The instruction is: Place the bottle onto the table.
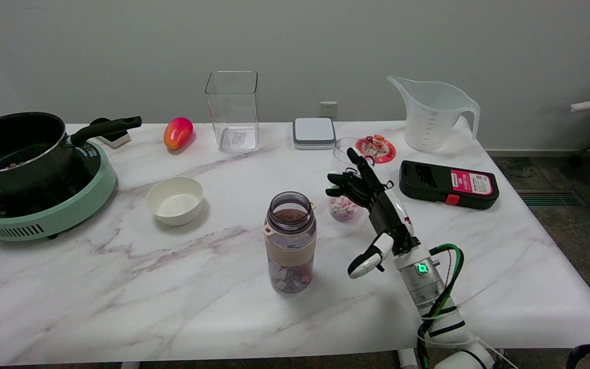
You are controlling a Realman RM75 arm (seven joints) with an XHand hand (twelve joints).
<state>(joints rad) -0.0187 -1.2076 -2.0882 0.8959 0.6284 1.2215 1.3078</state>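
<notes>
your right hand (372, 205) is hanging above the table (121, 287) with its fingers spread and nothing in them, thumb hooking down and out toward the near edge. it is sitting just right of the bottle (290, 242) and apart from it, with a clear strip of marble showing between the two. the bottle is standing upright near the middle of the table, lid off, its long axis vertical, its base looking planted on the surface (small pink and white pieces are lying in the bottom). so the bottle is lying to the hand's left, at about the same depth. judging from this, the placing is looking done. right behind your fingers a small glass cup (344, 177) is standing very close, so you are wanting to draw back toward yourself, not away.
</notes>
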